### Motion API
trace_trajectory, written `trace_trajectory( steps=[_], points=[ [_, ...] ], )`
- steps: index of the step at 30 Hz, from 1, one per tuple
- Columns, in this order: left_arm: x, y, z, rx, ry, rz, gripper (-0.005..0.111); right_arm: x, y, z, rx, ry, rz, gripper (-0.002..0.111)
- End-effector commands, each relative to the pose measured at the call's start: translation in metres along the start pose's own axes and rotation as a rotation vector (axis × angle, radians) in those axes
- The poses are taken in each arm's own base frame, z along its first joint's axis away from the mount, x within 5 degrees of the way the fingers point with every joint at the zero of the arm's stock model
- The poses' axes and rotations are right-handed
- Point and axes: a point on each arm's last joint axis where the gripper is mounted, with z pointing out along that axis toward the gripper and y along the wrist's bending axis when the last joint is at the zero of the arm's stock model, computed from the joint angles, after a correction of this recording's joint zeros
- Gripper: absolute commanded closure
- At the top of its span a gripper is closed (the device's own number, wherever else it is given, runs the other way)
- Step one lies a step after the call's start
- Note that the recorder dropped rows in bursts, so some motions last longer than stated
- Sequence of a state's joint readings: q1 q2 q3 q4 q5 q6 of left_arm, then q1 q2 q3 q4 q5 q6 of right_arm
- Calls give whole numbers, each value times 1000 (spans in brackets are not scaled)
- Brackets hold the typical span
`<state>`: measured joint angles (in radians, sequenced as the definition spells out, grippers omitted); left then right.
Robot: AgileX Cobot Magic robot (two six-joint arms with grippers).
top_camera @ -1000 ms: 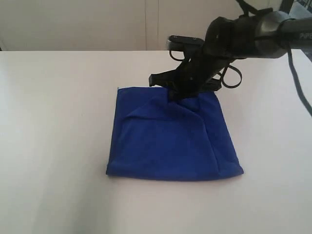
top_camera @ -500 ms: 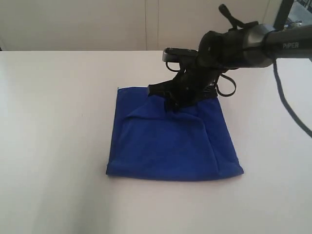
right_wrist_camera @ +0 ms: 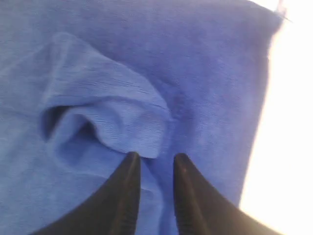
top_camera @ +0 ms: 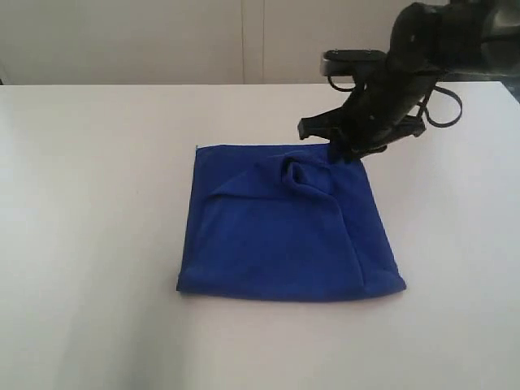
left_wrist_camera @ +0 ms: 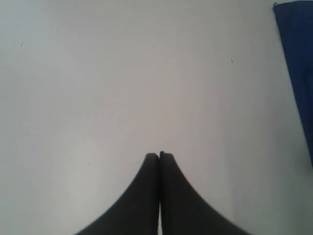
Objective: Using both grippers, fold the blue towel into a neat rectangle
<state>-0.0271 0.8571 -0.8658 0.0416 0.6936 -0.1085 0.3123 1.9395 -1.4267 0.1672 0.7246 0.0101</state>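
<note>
Now that my right gripper [right_wrist_camera: 155,159] has let go and lifted off its far edge, jaws parted, the blue towel [top_camera: 284,236] lies folded on the table [top_camera: 89,179], one pucker [top_camera: 299,173] left to smooth; my left gripper [left_wrist_camera: 159,155] waits closed nearby.

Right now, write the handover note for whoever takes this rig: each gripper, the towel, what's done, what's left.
Left gripper: shut, empty, over bare table beside the towel's edge; out of the exterior view.
Right gripper: open, holding nothing, hovers over the towel's far right part.
Blue towel: folded, flat on the table, roughly four-sided.
Done: the main fold appears made.
Left: a raised pucker near the far edge probably needs smoothing, and the edges squaring.
</note>
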Motion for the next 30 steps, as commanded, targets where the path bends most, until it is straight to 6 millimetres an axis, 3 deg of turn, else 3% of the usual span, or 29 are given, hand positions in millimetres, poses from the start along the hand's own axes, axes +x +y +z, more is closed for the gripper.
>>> trace_trajectory(
  steps=[1,4,9,18,21,25,30],
  points=[
    [1,-1,-3,8,-4,1,107,5,-11,19,20,45,3,84],
    [1,-1,-3,8,-4,1,107,6,-11,33,10,45,24,81],
    [1,-1,-3,8,-4,1,107,6,-11,46,-10,26,63,68],
    [1,-1,-3,8,-4,1,107,8,-12,64,-24,27,85,68],
    [1,-1,-3,8,-4,1,107,6,-10,64,-48,6,46,81],
    [1,-1,-3,8,-4,1,107,1,-7,58,-77,-43,51,108],
    [1,-1,-3,8,-4,1,107,-7,-5,46,-78,-109,36,108]
  ],
)
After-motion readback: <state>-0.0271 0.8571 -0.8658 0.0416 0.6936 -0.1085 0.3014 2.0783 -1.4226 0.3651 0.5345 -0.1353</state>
